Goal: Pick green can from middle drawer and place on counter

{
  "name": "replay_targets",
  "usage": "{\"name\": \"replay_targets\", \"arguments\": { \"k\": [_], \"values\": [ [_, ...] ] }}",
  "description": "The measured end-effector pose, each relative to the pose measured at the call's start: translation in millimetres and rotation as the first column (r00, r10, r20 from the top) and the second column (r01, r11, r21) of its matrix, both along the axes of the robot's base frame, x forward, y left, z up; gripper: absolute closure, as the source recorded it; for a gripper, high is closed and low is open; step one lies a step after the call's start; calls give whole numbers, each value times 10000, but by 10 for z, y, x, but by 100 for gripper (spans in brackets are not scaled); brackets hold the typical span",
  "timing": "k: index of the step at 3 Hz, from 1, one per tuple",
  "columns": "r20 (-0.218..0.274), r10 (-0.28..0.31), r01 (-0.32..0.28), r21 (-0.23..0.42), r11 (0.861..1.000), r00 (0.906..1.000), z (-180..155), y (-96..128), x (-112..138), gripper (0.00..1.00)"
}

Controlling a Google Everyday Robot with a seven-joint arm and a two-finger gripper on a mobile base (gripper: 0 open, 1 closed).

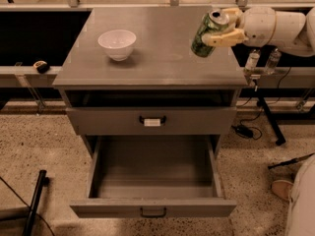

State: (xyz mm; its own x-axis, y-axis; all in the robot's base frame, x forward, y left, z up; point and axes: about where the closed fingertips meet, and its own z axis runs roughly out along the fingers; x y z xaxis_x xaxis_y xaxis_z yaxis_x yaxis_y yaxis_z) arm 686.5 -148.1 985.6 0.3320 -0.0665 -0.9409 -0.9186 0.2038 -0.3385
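My gripper (pixel 224 26) is shut on the green can (pixel 205 35), which has a silver top with a pull tab. It holds the can tilted in the air above the right part of the counter (pixel 162 58). My white arm reaches in from the right edge. The middle drawer (pixel 153 176) stands pulled open below and its grey inside shows nothing in it. Its dark bar handle (pixel 153 212) is at the front.
A white bowl (pixel 117 44) stands on the left of the counter. The drawer above, with a white tag on its handle (pixel 152 121), is shut. Two clear plastic bottles (pixel 261 61) stand on a ledge right of the cabinet. A shoe (pixel 283 188) shows at lower right.
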Motion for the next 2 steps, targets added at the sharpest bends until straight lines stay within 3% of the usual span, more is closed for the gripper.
{"name": "replay_targets", "arguments": {
  "k": [1,2],
  "values": [
    [-732,-1870,1841,-447,9819,9796,-194,71,378,100],
    [-1825,-2330,2159,-1092,9703,9552,-525,287,647,100]
  ]
}}
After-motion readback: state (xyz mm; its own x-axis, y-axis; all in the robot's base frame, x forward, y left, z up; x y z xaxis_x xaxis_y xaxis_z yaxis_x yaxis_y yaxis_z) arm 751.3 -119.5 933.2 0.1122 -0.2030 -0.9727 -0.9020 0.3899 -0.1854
